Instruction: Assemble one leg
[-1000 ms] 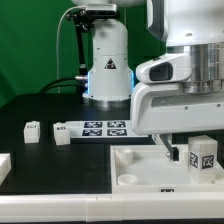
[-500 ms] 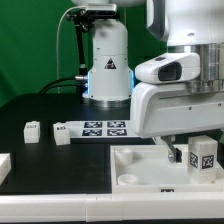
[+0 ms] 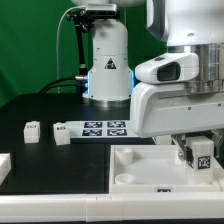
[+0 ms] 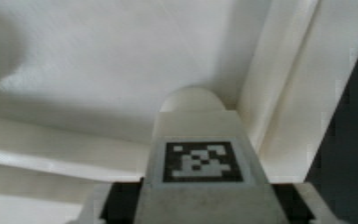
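My gripper (image 3: 197, 153) is shut on the leg (image 3: 203, 154), a small white block with a black-and-white tag on its face. It holds the leg at the near right corner of the large white tray (image 3: 140, 165). In the wrist view the leg (image 4: 202, 150) sits between my two fingers (image 4: 123, 203), its rounded tip pointing at the tray's inner corner (image 4: 87, 70). I cannot tell whether the leg touches the tray.
Two more small white tagged blocks (image 3: 32, 131) (image 3: 62, 134) lie on the black table at the exterior view's left. The marker board (image 3: 105, 128) lies behind the tray by the robot base (image 3: 108, 65). Another white part (image 3: 3, 166) shows at the left edge.
The gripper has closed on the leg at the tray corner. Only one tag shows fully there now instead of two.
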Tool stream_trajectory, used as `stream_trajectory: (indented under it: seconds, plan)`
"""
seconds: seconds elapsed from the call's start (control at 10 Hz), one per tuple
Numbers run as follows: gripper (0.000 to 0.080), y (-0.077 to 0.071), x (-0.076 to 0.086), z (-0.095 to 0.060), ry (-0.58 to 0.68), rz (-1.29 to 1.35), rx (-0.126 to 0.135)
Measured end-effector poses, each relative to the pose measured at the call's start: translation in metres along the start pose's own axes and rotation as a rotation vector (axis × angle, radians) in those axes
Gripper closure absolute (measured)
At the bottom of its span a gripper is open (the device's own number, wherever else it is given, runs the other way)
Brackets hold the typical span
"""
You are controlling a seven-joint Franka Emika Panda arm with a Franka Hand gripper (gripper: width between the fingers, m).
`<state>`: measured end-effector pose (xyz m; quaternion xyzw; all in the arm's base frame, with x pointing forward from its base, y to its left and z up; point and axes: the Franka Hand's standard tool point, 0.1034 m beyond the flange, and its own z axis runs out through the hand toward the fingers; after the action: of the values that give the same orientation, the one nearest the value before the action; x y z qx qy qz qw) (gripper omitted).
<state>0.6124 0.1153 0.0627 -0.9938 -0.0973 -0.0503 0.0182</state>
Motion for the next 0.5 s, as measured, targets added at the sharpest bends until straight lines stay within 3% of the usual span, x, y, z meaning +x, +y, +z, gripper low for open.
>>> stream_trajectory:
  seconds: [0.5]
  plan:
    - [0.0509, 0.0016, -0.0011, 0.0004, 0.002, 0.532, -0.004]
